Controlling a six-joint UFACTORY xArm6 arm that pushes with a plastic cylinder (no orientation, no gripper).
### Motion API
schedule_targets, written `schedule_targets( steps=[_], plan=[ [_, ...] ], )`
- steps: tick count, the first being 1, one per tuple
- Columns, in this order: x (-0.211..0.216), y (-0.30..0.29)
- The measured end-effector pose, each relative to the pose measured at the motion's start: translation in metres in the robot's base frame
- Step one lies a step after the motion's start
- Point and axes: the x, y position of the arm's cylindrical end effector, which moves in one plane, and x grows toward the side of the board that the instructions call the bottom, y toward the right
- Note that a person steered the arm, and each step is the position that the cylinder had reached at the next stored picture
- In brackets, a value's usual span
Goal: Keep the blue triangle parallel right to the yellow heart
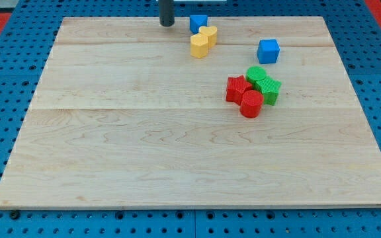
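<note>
My tip (167,24) is at the view's top edge of the board, just left of a blue block (198,22) whose shape I cannot make out. That blue block touches the top of a yellow heart-like block (209,34). A second yellow block (199,46) sits against the heart's lower left. A blue cube-like block (268,51) stands alone to the right of the yellow pair and slightly lower. My tip touches no block.
A cluster lies right of centre: a green round block (256,73), a green star (268,89), a red star (237,88) and a red cylinder (251,104), all touching. The wooden board (111,145) rests on a blue pegboard.
</note>
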Motion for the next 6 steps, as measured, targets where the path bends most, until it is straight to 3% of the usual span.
schedule_targets(
  steps=[2, 4, 6],
  plan=[
    [0.031, 0.122],
    [0.064, 0.133],
    [0.066, 0.157]
  ],
)
